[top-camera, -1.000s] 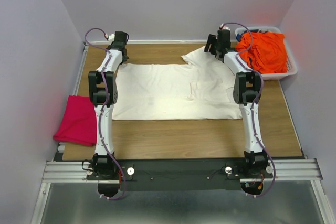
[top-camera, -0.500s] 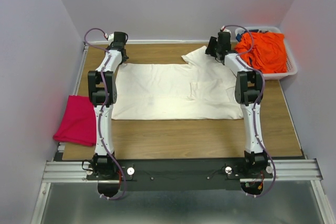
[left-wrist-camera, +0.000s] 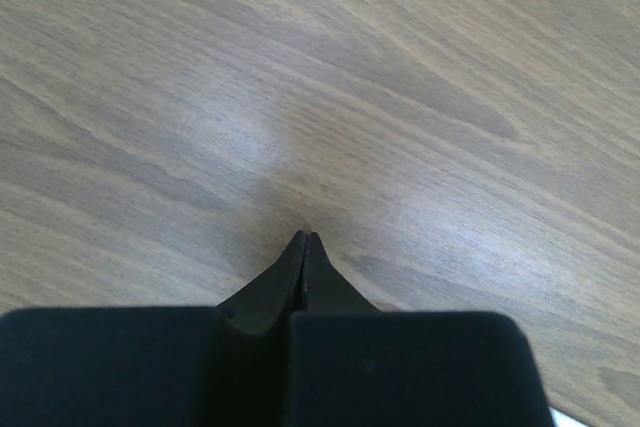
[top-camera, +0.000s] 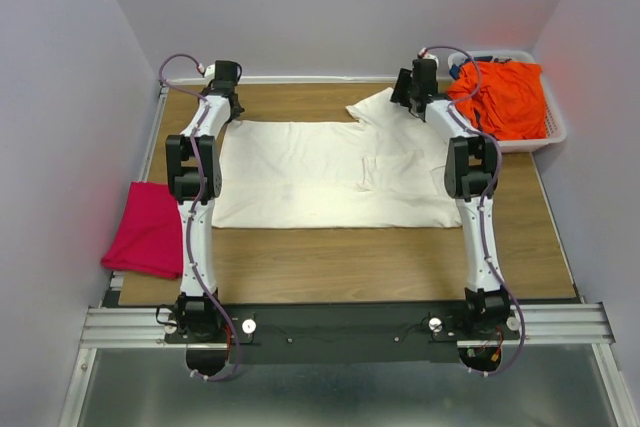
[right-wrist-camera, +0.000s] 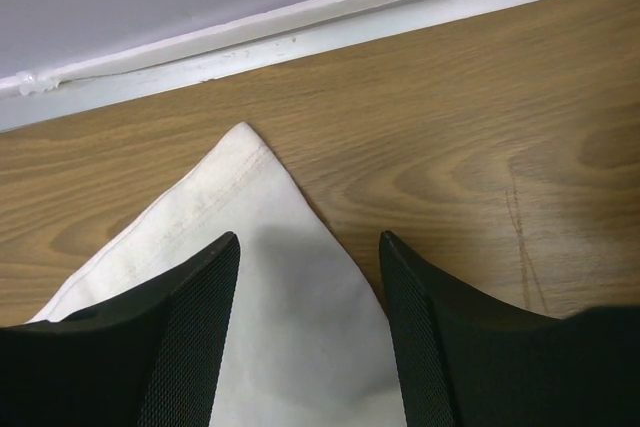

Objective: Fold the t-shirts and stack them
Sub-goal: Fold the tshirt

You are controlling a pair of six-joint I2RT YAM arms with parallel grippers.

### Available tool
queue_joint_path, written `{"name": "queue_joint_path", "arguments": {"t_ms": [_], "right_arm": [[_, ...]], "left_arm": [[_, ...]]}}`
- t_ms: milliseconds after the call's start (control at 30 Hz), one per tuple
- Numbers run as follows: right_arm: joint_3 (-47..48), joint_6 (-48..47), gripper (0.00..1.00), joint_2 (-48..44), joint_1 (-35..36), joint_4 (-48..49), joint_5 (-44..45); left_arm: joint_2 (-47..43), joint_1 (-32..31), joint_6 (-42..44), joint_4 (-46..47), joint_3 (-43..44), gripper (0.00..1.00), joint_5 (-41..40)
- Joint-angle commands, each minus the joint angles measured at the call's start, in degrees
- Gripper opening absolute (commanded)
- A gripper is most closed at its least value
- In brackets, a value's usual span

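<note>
1. Basket (top-camera: pixel 553 132), white plastic lattice, just right of right gripper (right-wrist-camera: pixel 308 242): holds crumpled orange t-shirt (top-camera: pixel 500 97).
2. Right gripper: jaws wide apart, straddling the pointed, hemmed sleeve corner of cream t-shirt (top-camera: pixel 320 172); contact cannot be told.
3. Left gripper (left-wrist-camera: pixel 305 237): jaws pressed together, empty, over bare wood-grain table (left-wrist-camera: pixel 300 67).
4. Pink t-shirt (top-camera: pixel 150 227): soft flat heap, well apart from left gripper, back toward its base.

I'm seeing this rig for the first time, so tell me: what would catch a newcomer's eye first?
The large cream-white t-shirt spread flat across the middle of the table. Next, the bright orange t-shirt heaped in the white basket at the far right corner, and the pink t-shirt lying at the table's left edge.
</note>
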Motion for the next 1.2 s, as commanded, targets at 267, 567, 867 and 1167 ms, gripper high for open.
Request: {"name": "queue_joint_path", "arguments": {"t_ms": [267, 567, 867, 1167], "right_arm": [[-2.51, -0.15, 0.49, 2.82, 3.53, -3.69, -1.11], [-3.84, 0.03, 0.23, 1.32, 3.53, -3.86, 3.11], [-2.43, -1.91, 0.00, -0.26, 3.53, -3.86, 6.79], [2.40, -2.61, 0.00, -2.37, 3.09, -3.78, 9.61]], "left_arm": [[-1.60, 0.58, 0.47, -0.23, -0.87, 0.00, 2.36], [-1.69, 0.58, 0.21, -0.06, -0.70, 0.00, 3.23], [-3.62, 0.58, 0.21, 1.52, -2.10, 0.00, 3.15], [-7.31, 0.58, -0.05, 6.44, -5.70, 0.00, 3.50]]}}
